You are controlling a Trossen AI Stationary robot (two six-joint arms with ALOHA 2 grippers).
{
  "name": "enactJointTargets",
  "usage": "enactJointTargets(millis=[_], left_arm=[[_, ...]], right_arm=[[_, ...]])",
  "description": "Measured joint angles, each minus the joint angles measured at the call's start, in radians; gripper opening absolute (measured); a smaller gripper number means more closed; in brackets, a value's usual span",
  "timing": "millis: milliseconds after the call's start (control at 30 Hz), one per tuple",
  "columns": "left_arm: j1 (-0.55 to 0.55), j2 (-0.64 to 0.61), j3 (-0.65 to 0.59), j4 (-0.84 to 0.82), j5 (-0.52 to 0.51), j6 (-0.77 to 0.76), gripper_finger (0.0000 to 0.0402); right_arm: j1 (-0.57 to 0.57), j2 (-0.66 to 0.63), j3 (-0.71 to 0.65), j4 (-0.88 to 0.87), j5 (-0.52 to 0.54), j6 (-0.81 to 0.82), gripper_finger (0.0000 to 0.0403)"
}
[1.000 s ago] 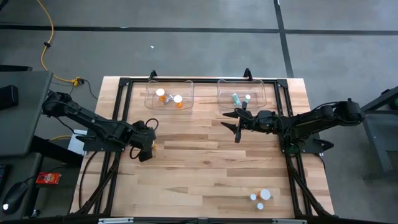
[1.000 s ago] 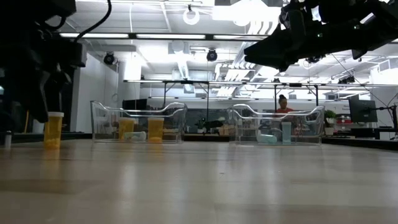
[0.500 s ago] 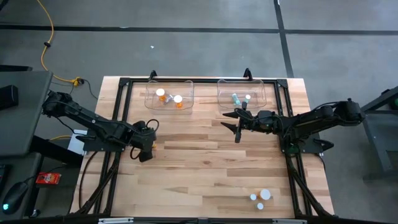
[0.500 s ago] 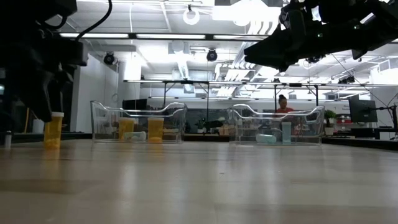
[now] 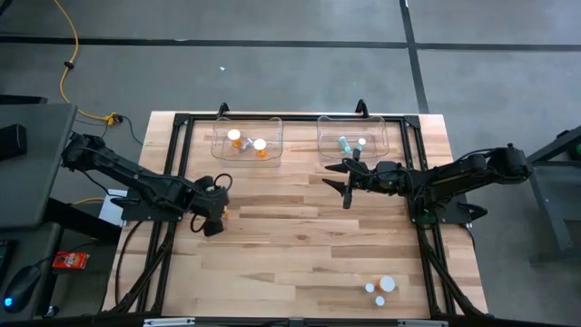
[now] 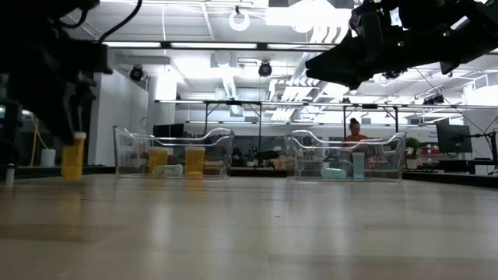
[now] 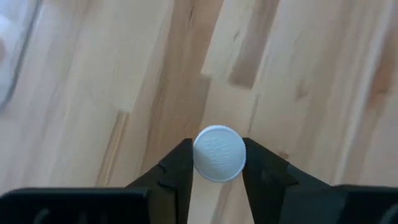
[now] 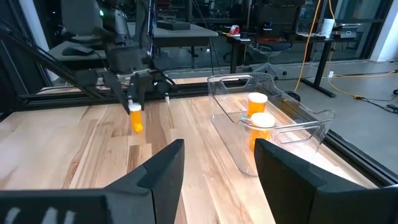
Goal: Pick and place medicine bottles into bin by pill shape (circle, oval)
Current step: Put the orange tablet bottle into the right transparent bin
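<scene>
An orange medicine bottle (image 6: pixel 74 158) with a white cap (image 7: pixel 219 154) hangs upright just above the table's left part. My left gripper (image 5: pixel 214 218) is over it, shut on its top. The right wrist view also shows this bottle (image 8: pixel 135 118) under the left arm. My right gripper (image 5: pixel 345 188) hovers open above the middle of the table, pointing toward the left edge, with nothing between its fingers (image 8: pixel 163 168). Two orange bottles (image 5: pixel 247 143) stand in the far left bin (image 5: pixel 272 127). Pale teal bottles (image 5: pixel 345 143) lie in the far right bin (image 5: pixel 381 127). My left gripper pinches the bottle's round white cap (image 7: pixel 205 163) between its two fingers (image 7: pixel 177 168), one on each side of the rim. The fingers come steeply from above, pointing down. The bottle stays upright below them; its base no longer touches the table.
Three small white-capped bottles (image 5: pixel 381 289) stand near the table's near right corner. A black frame (image 5: pixel 177 123) runs round the table's edge. Bare wood lies between the bins and the near edge. A person (image 6: pixel 355 132) shows far off in the room.
My left gripper has shut its fingers onto the orange bottle's cap and begun to lift the bottle. The bottle has shifted a little sideways with the fingers and stays upright. My right arm has kept still.
</scene>
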Motion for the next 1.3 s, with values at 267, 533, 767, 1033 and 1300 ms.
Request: enactJointTargets(millis=[267, 533, 767, 1033, 1300], left_arm=[[0.007, -0.001, 0.144, 0.034, -0.144, 0.192, 0.0113], [0.183, 0.006, 0.191, 0.421, -0.189, 0.543, 0.0114], [0.385, 0.112, 0.191, 0.719, 0.047, 0.645, 0.0114], [0.417, 0.219, 0.191, 0.891, 0.184, 0.634, 0.0114], [0.407, 0.264, 0.19, 0.907, 0.186, 0.611, 0.0115]], right_arm=[[0.0, 0.0, 0.0, 0.011, 0.002, 0.0, 0.0188], [0.0, 0.0, 0.001, 0.164, -0.091, -0.031, 0.0188], [0.0, 0.0, 0.002, 0.222, -0.191, -0.034, 0.0188], [0.0, 0.002, 0.01, 0.109, -0.103, 0.0, 0.0188], [0.009, 0.002, 0.146, -0.175, -0.07, 0.0, 0.0189]])
